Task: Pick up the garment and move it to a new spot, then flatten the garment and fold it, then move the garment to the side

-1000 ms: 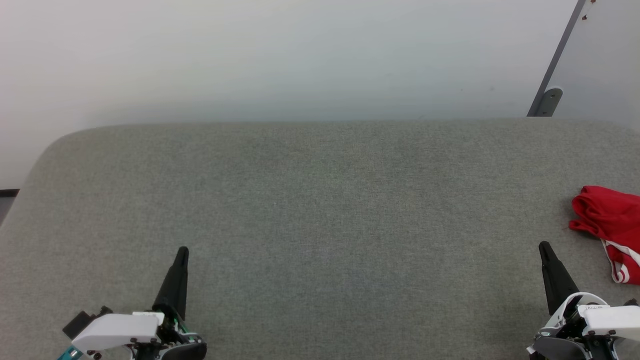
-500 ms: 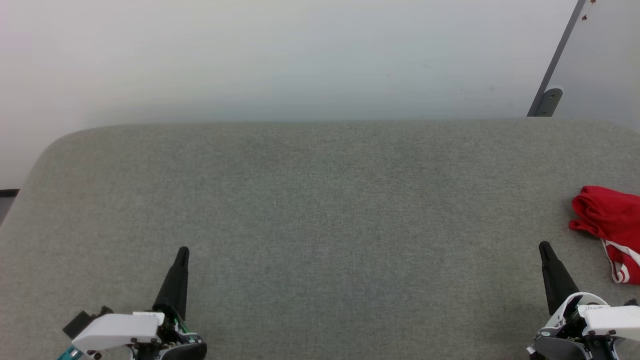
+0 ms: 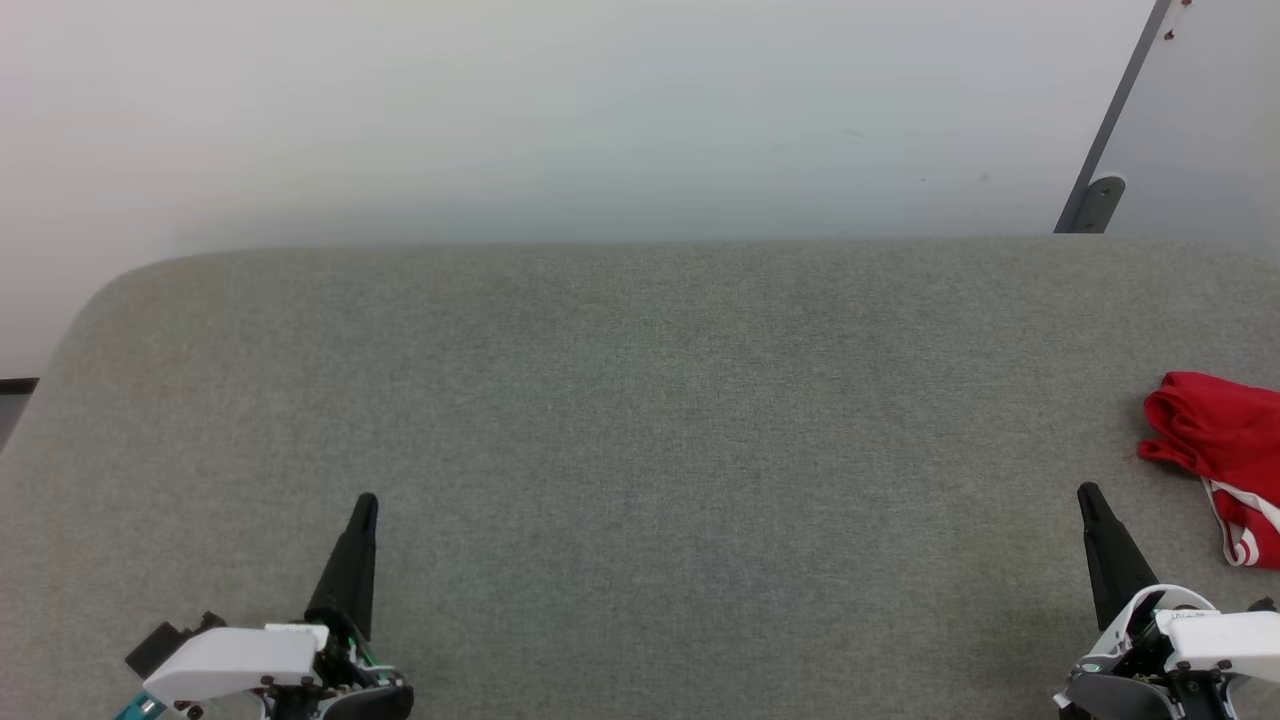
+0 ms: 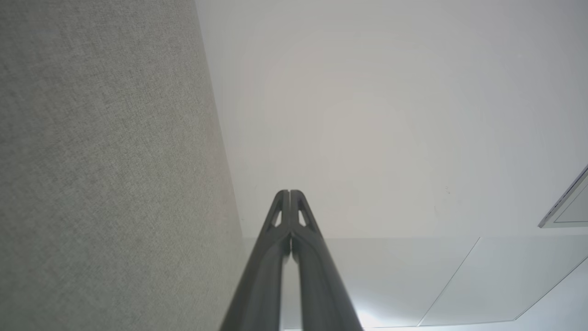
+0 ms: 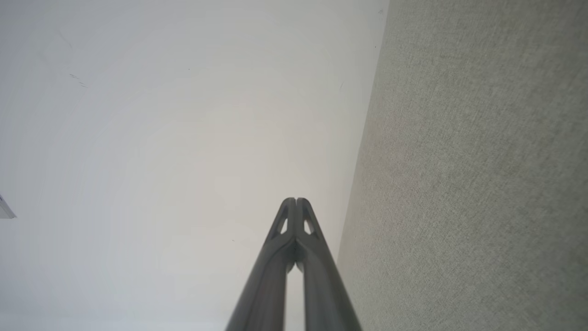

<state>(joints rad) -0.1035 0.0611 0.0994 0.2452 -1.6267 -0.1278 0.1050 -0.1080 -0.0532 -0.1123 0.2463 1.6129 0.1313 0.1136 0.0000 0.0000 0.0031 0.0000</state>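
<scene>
Head view showed the garment [image 3: 1222, 440], red with a bit of white stripe, lying in a crumpled heap on the grey tabletop [image 3: 640, 400]. It sat near the right hand [image 3: 1089, 494], a little past it and off to its outer side, not touching it. Part of the garment ran off the picture's edge. The right hand was pinched shut with nothing in it. The left hand [image 3: 365, 503] was well apart from the right hand, across the tabletop, pinched shut and holding nothing too.
</scene>
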